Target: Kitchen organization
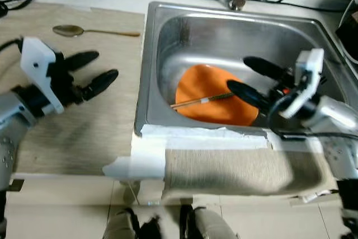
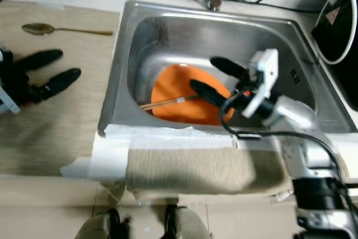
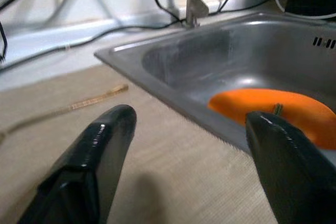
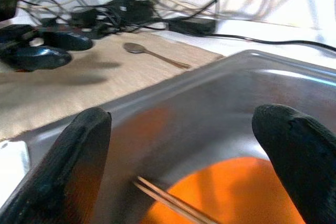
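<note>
Hovering released over the sink (image 1: 168, 12), the right gripper (image 1: 246, 76) is partly covering an orange plate (image 1: 201, 90) carrying chopsticks (image 1: 196, 102). Left gripper (image 1: 95, 71) is hanging spread above the surface (image 1: 100, 127), near a spoon (image 1: 70, 30).

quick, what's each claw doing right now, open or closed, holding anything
Left claw: open, holding nothing, above the mat.
Right claw: open, holding nothing, over the orange plate in the sink.

shiny steel sink (image 1: 168, 20), glossy orange plate (image 1: 210, 90)
</note>
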{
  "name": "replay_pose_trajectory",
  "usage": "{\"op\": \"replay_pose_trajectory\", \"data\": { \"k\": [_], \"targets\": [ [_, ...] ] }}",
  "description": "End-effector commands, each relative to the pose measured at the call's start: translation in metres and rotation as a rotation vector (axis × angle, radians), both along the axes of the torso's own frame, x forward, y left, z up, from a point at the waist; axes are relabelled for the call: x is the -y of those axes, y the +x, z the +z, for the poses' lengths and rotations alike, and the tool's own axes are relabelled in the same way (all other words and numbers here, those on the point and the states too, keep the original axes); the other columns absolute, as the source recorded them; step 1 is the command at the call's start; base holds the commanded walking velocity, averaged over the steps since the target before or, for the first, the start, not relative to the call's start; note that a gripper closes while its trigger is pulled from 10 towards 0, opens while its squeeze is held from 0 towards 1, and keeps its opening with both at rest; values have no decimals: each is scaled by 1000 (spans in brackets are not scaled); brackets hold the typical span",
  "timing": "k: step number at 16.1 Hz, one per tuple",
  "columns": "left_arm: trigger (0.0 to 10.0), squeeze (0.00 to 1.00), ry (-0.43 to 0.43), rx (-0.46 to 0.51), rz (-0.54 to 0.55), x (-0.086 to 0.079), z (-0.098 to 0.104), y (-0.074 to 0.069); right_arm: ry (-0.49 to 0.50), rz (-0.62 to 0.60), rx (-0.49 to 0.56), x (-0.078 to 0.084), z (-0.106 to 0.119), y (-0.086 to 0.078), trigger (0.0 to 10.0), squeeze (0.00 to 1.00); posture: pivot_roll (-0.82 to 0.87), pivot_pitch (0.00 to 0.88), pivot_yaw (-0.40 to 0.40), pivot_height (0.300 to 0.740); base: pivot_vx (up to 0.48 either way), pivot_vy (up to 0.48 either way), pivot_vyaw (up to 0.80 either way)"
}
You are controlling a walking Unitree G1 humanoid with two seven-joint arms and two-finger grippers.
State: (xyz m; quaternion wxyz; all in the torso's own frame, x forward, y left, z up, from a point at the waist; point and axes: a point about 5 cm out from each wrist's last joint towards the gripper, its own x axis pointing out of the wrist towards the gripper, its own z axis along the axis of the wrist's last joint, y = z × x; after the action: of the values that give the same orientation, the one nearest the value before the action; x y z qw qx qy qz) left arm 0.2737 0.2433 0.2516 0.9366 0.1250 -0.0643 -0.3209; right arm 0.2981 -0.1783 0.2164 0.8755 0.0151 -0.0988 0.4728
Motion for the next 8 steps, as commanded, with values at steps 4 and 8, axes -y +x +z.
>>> {"op": "replay_pose_trajectory", "data": {
  "k": [4, 8],
  "targets": [
    [10000, 1000, 112, -20, -27, -4, -7, 35, -4, 76, -16, -18, -9, -1, 10000, 1000, -105, 214, -114, 740, 0, 0, 0],
    [10000, 1000, 173, -30, -63, -3, 3, 73, -3, 105, -24, -24, -11, -3, 10000, 1000, -129, 222, -110, 740, 0, 0, 0]
  ]
}}
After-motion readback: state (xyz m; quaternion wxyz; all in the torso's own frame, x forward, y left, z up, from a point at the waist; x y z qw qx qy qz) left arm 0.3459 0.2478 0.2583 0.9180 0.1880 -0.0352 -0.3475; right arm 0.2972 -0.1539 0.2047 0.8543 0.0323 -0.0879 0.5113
